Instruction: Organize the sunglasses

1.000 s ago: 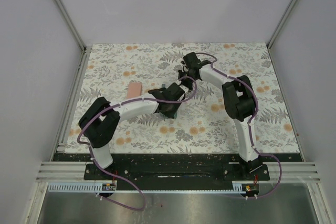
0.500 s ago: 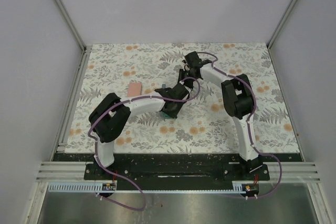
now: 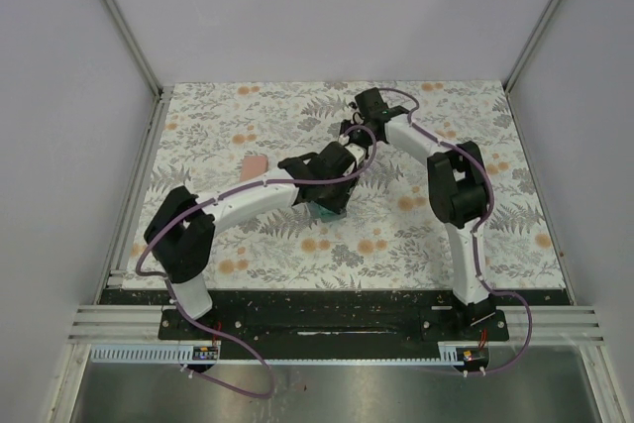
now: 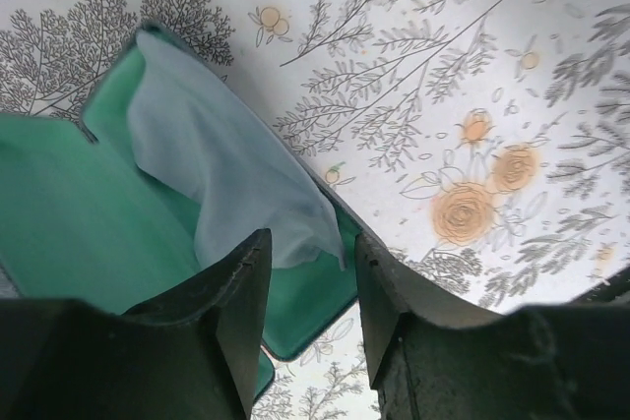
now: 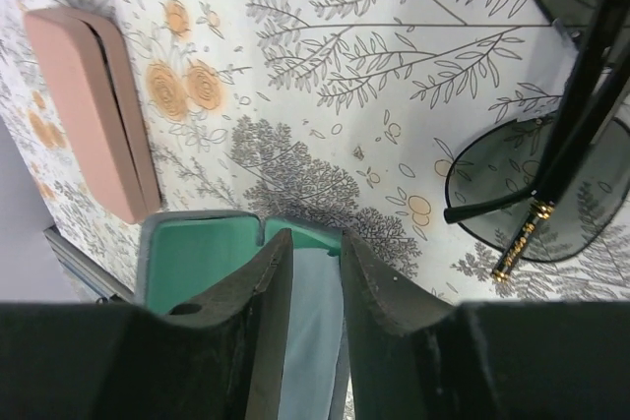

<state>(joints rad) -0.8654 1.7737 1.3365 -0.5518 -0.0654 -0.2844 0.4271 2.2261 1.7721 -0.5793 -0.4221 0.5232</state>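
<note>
The dark thin-framed sunglasses lie folded on the floral table at the right of the right wrist view. The white-framed pair is out of view. An open grey-blue case with green lining holds a light blue cloth. My left gripper hovers open and empty over the case's corner, and it shows mid-table in the top view. My right gripper is open and empty above the same case and cloth, left of the sunglasses.
A shut pink case lies left of the open case, and it also shows in the top view. The two arms reach close together at mid-table. White walls and metal rails enclose the floral tabletop.
My left arm has stretched further out and its gripper has moved right and away over the open case. My right gripper has moved slightly further out.
</note>
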